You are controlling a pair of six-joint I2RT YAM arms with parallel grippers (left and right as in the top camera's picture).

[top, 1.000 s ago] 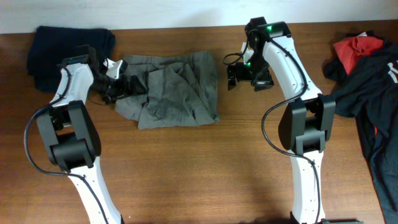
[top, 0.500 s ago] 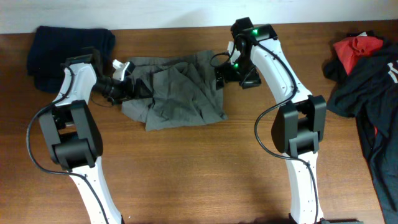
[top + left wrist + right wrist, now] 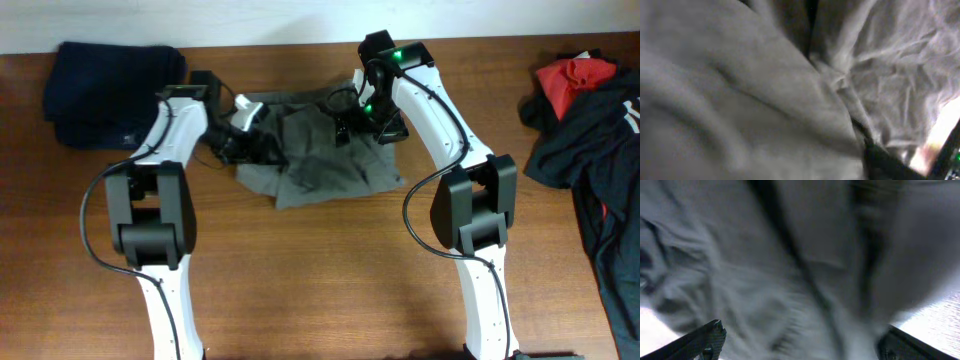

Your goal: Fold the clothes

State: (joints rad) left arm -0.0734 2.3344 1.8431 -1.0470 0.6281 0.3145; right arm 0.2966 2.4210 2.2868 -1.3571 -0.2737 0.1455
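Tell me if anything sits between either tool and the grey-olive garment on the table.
Nothing visible does. The left tool sits at the left edge of the grey-olive garment, the right tool over its upper right part; its cloth fills both wrist views.

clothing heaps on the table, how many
3: grey-olive garment at centre, navy garment back left, red and black heap at the right edge, which may hide more.
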